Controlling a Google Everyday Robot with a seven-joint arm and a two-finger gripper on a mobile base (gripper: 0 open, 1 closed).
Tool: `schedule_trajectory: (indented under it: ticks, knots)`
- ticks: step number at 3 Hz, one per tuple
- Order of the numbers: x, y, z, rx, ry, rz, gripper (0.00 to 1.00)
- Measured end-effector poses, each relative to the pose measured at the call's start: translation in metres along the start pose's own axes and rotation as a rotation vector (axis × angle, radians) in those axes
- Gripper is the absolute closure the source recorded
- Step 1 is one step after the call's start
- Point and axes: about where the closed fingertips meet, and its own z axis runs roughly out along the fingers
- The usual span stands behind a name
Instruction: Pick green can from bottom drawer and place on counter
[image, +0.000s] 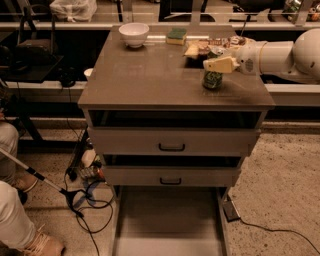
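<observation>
My gripper (217, 65), gripping or loose I cannot tell, sits at the side of the green can (212, 81) on the counter (150, 75), toward its right edge; I should release gently, then rise straight.
</observation>
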Motion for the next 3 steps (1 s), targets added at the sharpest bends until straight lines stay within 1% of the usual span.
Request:
schedule_trajectory:
  ticks: [2,3]
  knots:
    - [0.001,0.002,0.002,-0.001,0.021,-0.03,0.13]
    - [-0.003,0.001,-0.011,0.014,0.024,-0.057,0.0]
